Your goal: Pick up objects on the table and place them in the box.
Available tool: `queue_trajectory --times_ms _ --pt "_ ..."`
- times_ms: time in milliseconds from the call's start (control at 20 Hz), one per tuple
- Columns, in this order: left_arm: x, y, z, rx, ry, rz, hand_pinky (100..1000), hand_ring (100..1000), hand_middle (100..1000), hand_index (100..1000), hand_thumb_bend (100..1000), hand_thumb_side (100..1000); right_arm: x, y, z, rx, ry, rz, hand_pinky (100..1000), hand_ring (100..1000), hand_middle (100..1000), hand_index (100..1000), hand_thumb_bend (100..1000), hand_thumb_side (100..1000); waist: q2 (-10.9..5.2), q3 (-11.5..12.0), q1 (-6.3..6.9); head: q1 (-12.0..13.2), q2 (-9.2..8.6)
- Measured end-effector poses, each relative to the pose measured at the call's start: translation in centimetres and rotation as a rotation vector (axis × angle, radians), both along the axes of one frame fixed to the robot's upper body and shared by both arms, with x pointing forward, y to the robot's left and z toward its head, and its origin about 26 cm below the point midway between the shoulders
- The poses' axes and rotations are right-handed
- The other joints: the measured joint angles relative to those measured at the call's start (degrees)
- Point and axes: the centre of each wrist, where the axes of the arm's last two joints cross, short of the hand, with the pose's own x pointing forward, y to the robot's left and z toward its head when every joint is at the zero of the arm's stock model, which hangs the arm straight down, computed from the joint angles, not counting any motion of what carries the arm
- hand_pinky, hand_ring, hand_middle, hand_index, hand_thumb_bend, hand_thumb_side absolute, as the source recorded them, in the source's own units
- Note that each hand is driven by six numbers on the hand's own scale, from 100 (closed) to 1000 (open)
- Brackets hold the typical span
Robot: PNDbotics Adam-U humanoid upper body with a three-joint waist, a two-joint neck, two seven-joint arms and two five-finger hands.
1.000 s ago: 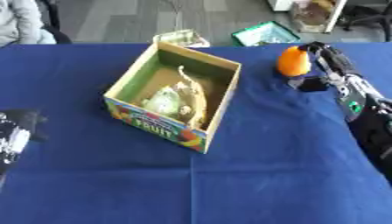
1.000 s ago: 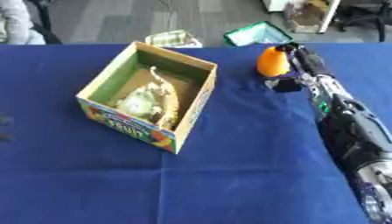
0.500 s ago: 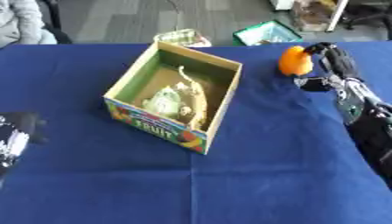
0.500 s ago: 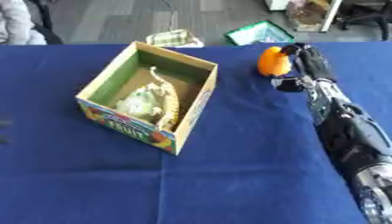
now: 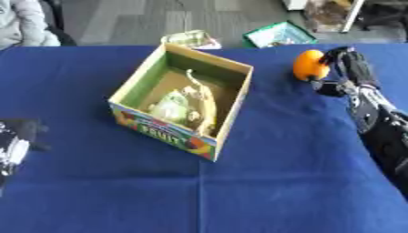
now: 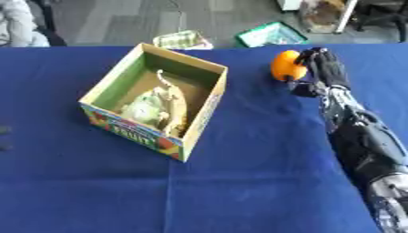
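Right arm: black, comes in from the lower right and stretches up along the right side of the blue table (image 5: 263, 182), well to the right of the box (image 5: 181, 102), ending beyond the box's far right corner.

Right hand (image 6: 323, 68): fingers curled round the right side of an orange fruit (image 6: 285, 66), thumb below it; the hand grips the fruit. Whether the fruit is touching the cloth or is raised cannot be told.

Orange fruit: round, right of the box, level with its far edge, apart from the box.

Box: open-topped cardboard fruit box, green inside, printed front wall, standing at an angle on the table. Inside it lie a toy lizard and a pale green item (image 5: 174, 105) beside it.

Left hand (image 5: 11, 148): black, at the table's left edge, left of the box and nearer than it, holding nothing; finger pose cannot be made out.
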Motion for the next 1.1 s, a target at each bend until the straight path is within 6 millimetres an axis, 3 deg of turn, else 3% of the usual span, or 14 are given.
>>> queue_trajectory --times_ms 450,700,1100 --pt "0.0 0.0 0.0 0.000 0.000 -0.001 599 724 559 664 292 492 -0.1 0.3 -0.7 0.022 -0.057 -0.015 549 538 272 349 351 100 0.13 0.1 0.01 -0.1 -0.01" --pt "0.0 0.0 0.0 0.000 0.000 -0.001 599 724 558 664 292 493 -0.1 0.5 -1.1 0.057 -0.096 -0.006 537 511 196 269 100 100 0.13 -0.2 -0.03 -0.1 -0.01" --pt "0.0 -0.1 0.0 0.000 0.002 -0.005 599 723 558 664 293 489 0.4 2.1 0.8 0.107 -0.193 0.107 551 508 192 264 100 100 -0.28 -1.0 -0.30 -0.2 0.01"
